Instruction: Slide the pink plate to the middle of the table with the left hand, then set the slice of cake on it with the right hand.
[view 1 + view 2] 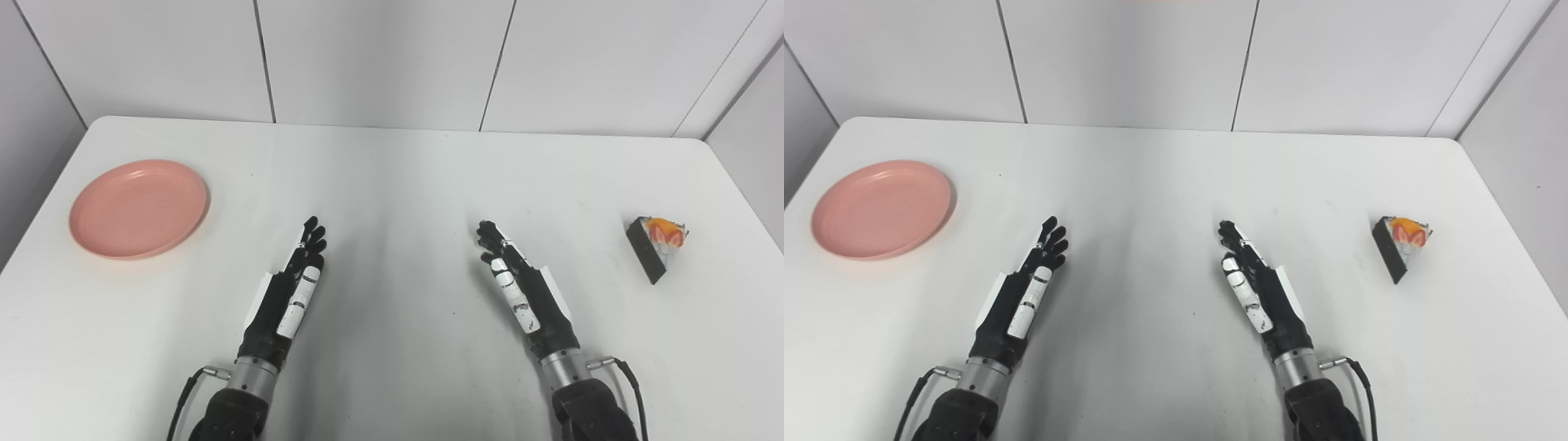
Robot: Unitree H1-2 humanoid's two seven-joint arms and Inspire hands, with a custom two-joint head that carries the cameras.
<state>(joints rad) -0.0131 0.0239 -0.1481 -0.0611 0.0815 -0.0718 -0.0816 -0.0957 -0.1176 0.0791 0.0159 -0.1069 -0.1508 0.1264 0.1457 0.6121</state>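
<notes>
black left hand [293, 288] and right hand [520, 288] outstretched, holding nothing.

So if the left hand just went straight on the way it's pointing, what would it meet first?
Probably nothing: the left hand points up the table and slightly right, over bare tabletop. The plate lies well off to its left, out of that line. Beyond looks like only the back wall.
</notes>
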